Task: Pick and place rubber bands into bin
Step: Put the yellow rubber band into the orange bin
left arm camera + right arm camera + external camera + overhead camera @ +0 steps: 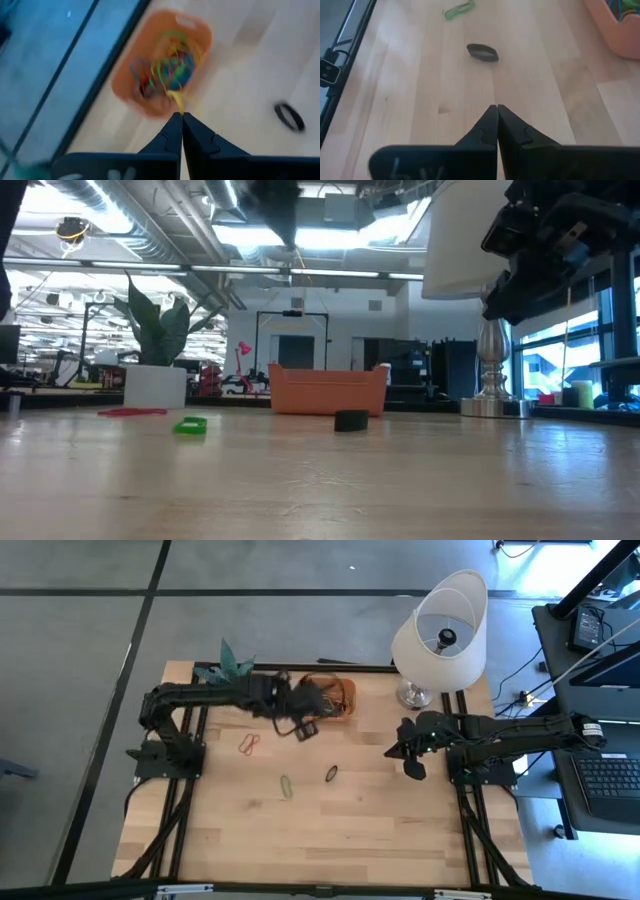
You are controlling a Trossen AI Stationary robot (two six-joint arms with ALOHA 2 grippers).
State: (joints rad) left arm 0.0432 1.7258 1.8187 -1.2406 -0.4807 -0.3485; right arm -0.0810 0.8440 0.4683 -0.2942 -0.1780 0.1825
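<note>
Left tool (180, 119) pinched on yellow band (176, 99), hanging above bin (125, 82), upper centre; right tool (497, 111) shut, empty.

No text, label, brand, number or sign can be read anywhere. Pale marks show on the dark body behind the right pincer (497, 107) and the left pincer (181, 116) in the wrist views, but they are cut off and illegible.
</note>
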